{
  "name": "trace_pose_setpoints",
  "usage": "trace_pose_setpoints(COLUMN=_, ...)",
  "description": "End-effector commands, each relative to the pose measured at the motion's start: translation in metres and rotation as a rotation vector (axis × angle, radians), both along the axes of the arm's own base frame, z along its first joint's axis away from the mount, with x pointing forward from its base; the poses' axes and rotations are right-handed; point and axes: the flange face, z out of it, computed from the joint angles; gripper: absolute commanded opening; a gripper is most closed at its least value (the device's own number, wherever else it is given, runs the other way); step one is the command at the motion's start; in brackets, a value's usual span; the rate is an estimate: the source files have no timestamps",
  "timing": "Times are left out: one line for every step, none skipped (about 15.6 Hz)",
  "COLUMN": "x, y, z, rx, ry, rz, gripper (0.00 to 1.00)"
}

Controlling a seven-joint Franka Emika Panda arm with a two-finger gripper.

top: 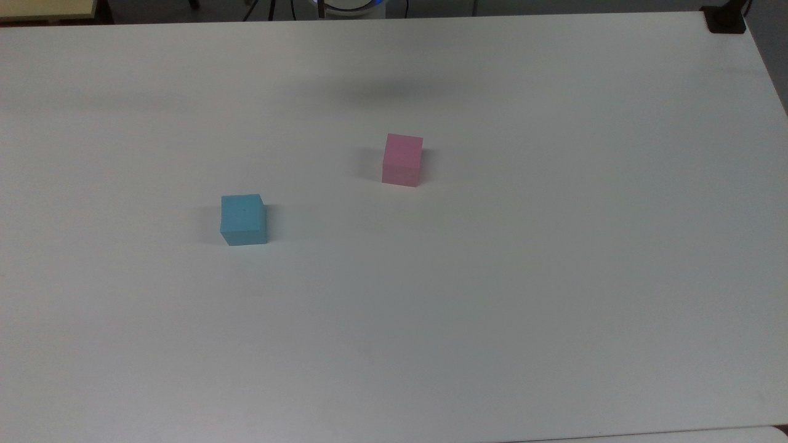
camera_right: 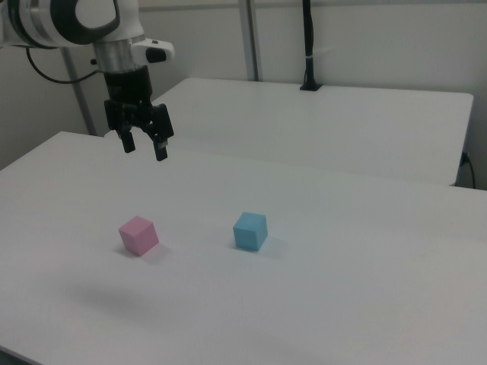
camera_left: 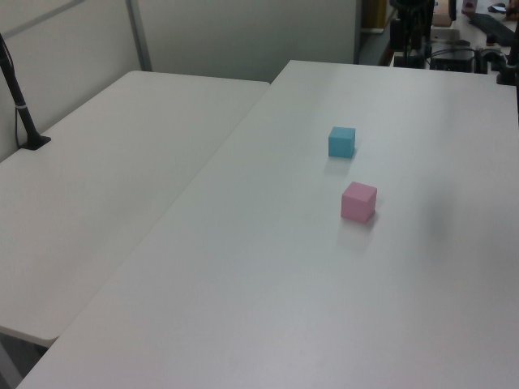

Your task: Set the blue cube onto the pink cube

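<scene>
White table (top: 554,277) seen from above. A blue cube (top: 244,219) rests toward the top view's left; a pink cube (top: 402,160) rests farther back and to the top view's right, well apart from it. A soft shadow (top: 394,92) lies behind the pink cube.

The blue cube (top: 244,219) is showing a matt, smooth, unmarked surface, and the pink cube (top: 402,159) is looking equally matt and plain. The white table (top: 554,277) is appearing smooth with a faint satin sheen. In the right view, the gripper (camera_right: 144,147) is presenting dark black fingers under a glossy white arm shell (camera_right: 91,19).
</scene>
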Motion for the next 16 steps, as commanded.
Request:
trace_pose_setpoints(x=0.006, y=-0.004, z=0.006, rx=-0.021, ry=0.001, rz=-0.022, gripper=1.00)
trace_pose_setpoints(x=0.006, y=-0.003, z=0.006, rx=-0.021, ry=0.001, rz=-0.019, gripper=1.00)
trace_pose_setpoints(x=0.006, y=-0.003, z=0.005, rx=-0.021, ry=0.005, rz=-0.018, gripper=1.00)
trace_pose_setpoints(x=0.006, y=-0.002, z=0.004, rx=-0.021, ry=0.007, rz=-0.013, gripper=1.00)
trace_pose_setpoints(x=0.007, y=-0.001, z=0.004, rx=-0.021, ry=0.004, rz=-0.010, gripper=1.00)
trace_pose_setpoints(x=0.007, y=0.000, z=0.004, rx=-0.019, ry=0.006, rz=-0.006, gripper=1.00)
trace_pose_setpoints(x=0.007, y=0.003, z=0.004, rx=-0.019, ry=0.006, rz=0.004, gripper=1.00)
trace_pose_setpoints(x=0.007, y=0.004, z=0.003, rx=-0.019, ry=0.008, rz=0.007, gripper=1.00)
trace_pose_setpoints(x=0.007, y=0.004, z=0.004, rx=-0.018, ry=0.007, rz=0.011, gripper=1.00)
trace_pose_setpoints(x=0.008, y=0.003, z=0.002, rx=-0.019, ry=0.008, rz=0.010, gripper=1.00)
trace_pose_setpoints(x=0.010, y=0.004, z=-0.002, rx=-0.019, ry=0.016, rz=0.011, gripper=1.00)
trace_pose_setpoints(x=0.012, y=0.004, z=-0.004, rx=-0.020, ry=0.019, rz=0.012, gripper=1.00)
trace_pose_setpoints(x=0.015, y=0.006, z=-0.009, rx=-0.017, ry=0.022, rz=0.014, gripper=1.00)
trace_pose_setpoints(x=0.019, y=0.010, z=-0.016, rx=-0.012, ry=0.031, rz=0.020, gripper=1.00)
trace_pose_setpoints(x=0.021, y=0.019, z=-0.020, rx=-0.010, ry=0.037, rz=0.034, gripper=1.00)
trace_pose_setpoints(x=0.024, y=0.027, z=-0.027, rx=-0.011, ry=0.050, rz=0.044, gripper=1.00)
